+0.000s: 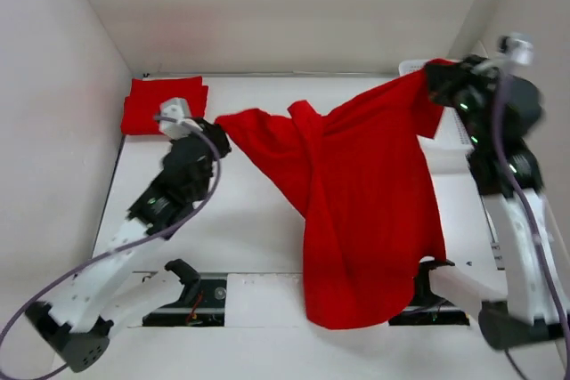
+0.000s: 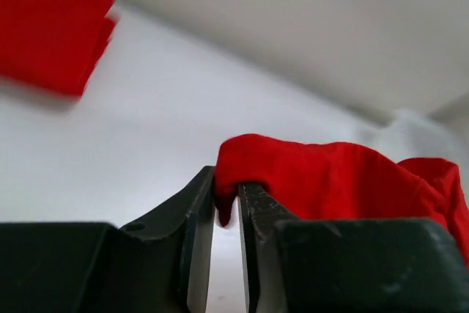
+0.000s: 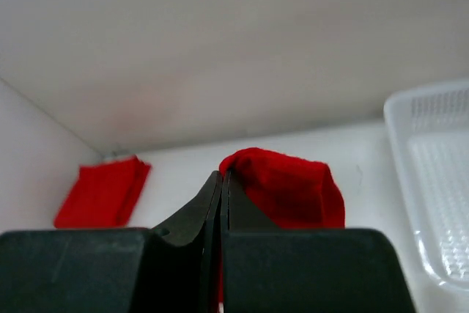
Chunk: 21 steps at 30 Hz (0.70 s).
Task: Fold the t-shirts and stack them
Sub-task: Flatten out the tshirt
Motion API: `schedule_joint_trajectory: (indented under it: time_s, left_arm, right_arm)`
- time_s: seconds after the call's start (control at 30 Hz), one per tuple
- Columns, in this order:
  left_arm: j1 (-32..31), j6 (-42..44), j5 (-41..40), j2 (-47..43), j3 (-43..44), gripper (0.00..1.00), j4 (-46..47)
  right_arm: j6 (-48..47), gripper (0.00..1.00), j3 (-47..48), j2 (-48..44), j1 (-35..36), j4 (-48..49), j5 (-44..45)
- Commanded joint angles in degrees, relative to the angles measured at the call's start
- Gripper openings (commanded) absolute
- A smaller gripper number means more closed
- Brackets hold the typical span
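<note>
One folded red t-shirt (image 1: 163, 104) already lies in the far left corner of the desk (image 1: 258, 229). A second red t-shirt (image 1: 365, 211) hangs in the air over the desk's middle and right, stretched between the arms. The left jaws are pinched narrow on one edge, the right jaws clamped tight on another. By my reckoning it has yet to be laid flat, folded and stacked.

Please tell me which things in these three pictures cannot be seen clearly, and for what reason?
1. Folded red shirt: blurred in the left wrist view; the number of layers cannot be told.
2. White tray: cut off by the right edge of the right wrist view.
3. Table under the hanging red t-shirt: covered in the top view.
4. Which part of it the left gripper and right gripper pinch: bunched cloth hides it.
</note>
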Motion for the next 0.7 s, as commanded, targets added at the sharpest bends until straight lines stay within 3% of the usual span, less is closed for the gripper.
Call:
schedule_joint_trajectory:
  time_s: [0.0, 0.03, 0.07, 0.1, 0.13, 0.17, 0.2, 0.27, 0.3, 0.37, 0.57, 0.67]
  left_arm:
    - [6.6, -13.2, -2.3, 5.1, -10.0, 0.15, -1.6]
    - [9.0, -15.0, 2.1, 6.7, -12.6, 0.21, -0.1]
    - [11.5, -15.5, 12.7, 8.6, -16.7, 0.55, 3.3]
    - [14.0, -16.5, 17.1, 12.8, -18.0, 0.74, 4.5]
    - [18.3, -16.5, 20.5, 15.1, -18.5, 0.83, 5.1]
    - [20.5, -16.5, 22.5, 19.2, -15.7, 0.99, 3.9]
    - [20.6, -16.5, 21.5, 19.2, -15.7, 1.0, 2.6]
    - [20.6, -14.9, 18.8, 23.4, -11.8, 1.0, 0.0]
    - [20.6, -13.9, 18.0, 24.1, -8.4, 1.0, -0.7]
    - [20.6, -11.2, 17.5, 25.8, -5.8, 1.0, -0.7]
    - [20.6, -4.3, 23.8, 33.8, 4.7, 1.0, 1.9]
    - [20.0, 0.1, 29.6, 39.3, 11.0, 1.0, 3.9]
  right_arm:
    - [0.7, 0.0, -3.4, 11.2, 3.9, 6.1, -2.5]
    - [0.7, 0.0, -4.0, 14.5, 5.1, 6.9, -1.5]
    - [0.7, 0.04, -2.8, 21.8, 6.0, 6.9, -0.7]
    - [0.1, 0.12, -1.4, 25.7, 6.6, 6.9, -0.1]
    - [0.1, 0.19, 2.2, 29.5, 7.3, 6.3, -0.1]
    - [0.1, 0.38, 7.1, 40.0, 7.3, 2.8, 1.1]
    - [0.1, 0.39, 7.2, 40.1, 7.3, 2.7, 1.1]
    - [0.1, 0.54, 15.0, 47.8, 8.1, -2.5, 5.2]
    - [0.1, 0.77, 16.8, 49.5, 9.0, -3.8, 6.9]
    - [0.1, 0.99, 20.6, 51.7, 9.7, -6.6, 9.8]
    - [0.1, 0.99, 15.0, 48.2, 11.4, -6.6, 12.6]
    - [4.6, 0.99, 5.2, 42.3, 12.0, -7.1, 14.4]
